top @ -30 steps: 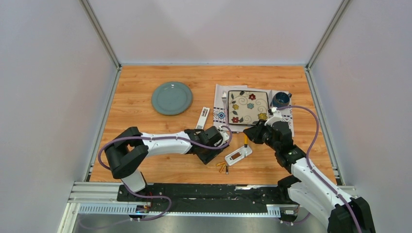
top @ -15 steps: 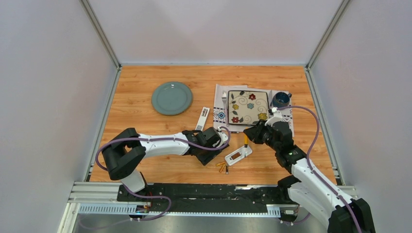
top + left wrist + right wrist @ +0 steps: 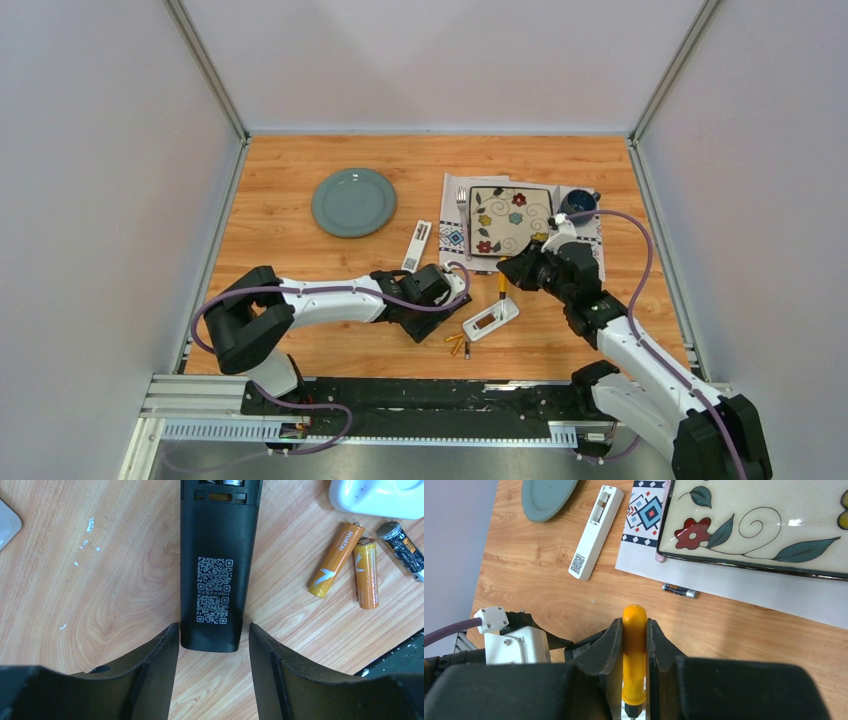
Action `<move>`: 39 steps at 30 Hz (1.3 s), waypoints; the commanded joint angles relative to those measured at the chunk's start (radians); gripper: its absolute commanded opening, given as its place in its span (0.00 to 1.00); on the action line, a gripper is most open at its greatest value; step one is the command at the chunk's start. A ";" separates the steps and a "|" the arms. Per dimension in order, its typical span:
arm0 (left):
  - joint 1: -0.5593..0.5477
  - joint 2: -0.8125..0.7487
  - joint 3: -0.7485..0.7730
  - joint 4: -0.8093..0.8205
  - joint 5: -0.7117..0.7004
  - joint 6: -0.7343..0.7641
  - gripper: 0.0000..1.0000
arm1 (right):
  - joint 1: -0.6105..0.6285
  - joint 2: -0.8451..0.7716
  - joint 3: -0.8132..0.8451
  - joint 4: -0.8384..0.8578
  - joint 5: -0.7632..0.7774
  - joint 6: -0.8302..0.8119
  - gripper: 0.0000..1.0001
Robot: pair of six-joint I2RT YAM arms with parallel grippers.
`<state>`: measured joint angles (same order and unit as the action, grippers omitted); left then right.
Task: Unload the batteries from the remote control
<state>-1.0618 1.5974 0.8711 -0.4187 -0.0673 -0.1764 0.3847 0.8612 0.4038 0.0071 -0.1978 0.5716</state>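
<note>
Left gripper (image 3: 212,631) is spread wide with nothing in it. Its fingers (image 3: 150,670) sit either side of the near end of the black remote (image 3: 218,555), just beside its edges, and I can't tell if they touch. The remote lies back-up on the wooden table (image 3: 90,580). There's a white QR code sticker (image 3: 214,590) on it, and its open battery bay (image 3: 220,484) at the far end shows silvery bits, cut off by the frame. From above, the gripper hides most of it.

Just right of the remote lie three loose cells: two gold-orange batteries (image 3: 367,572), one printed HUATAI, and a dark grey battery (image 3: 402,550) whose print is too small to read. A white casing (image 3: 490,319) with a rectangular opening sits right of the remote's far end.

Right gripper (image 3: 634,630) is clamped on the orange-handled screwdriver (image 3: 634,650), right of the remote and past the casing. Beyond the remote are another dark battery (image 3: 680,591), a slim white remote (image 3: 596,530) with its own QR sticker, a floral plate (image 3: 754,525) on a patterned placemat (image 3: 644,515), and a green plate (image 3: 352,202).
</note>
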 commanded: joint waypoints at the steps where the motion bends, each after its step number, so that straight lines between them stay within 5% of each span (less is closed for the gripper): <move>1: -0.003 -0.005 -0.021 -0.019 0.038 -0.009 0.59 | -0.003 0.030 0.056 0.082 -0.035 0.013 0.00; 11: -0.003 -0.004 -0.014 -0.009 0.063 -0.008 0.25 | -0.003 0.139 0.081 0.185 -0.041 0.048 0.00; 19: -0.003 -0.013 -0.020 -0.005 0.093 -0.014 0.13 | 0.009 0.226 0.076 0.323 -0.017 0.094 0.00; 22: -0.003 -0.045 -0.033 0.008 0.092 -0.026 0.20 | 0.022 0.237 0.084 0.335 -0.023 0.094 0.00; 26: -0.001 -0.114 -0.011 0.000 0.072 -0.043 0.47 | 0.048 0.207 0.093 0.320 -0.025 0.091 0.00; 32: 0.009 -0.269 0.048 -0.012 -0.008 -0.034 0.71 | 0.063 0.118 0.104 0.263 -0.028 0.083 0.00; 39: 0.135 -0.450 0.065 0.096 0.234 -0.109 0.72 | 0.083 0.004 0.106 0.232 -0.054 0.122 0.00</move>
<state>-0.9936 1.2304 0.9131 -0.4236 0.0010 -0.2176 0.4526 0.9279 0.4686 0.2340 -0.2352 0.6659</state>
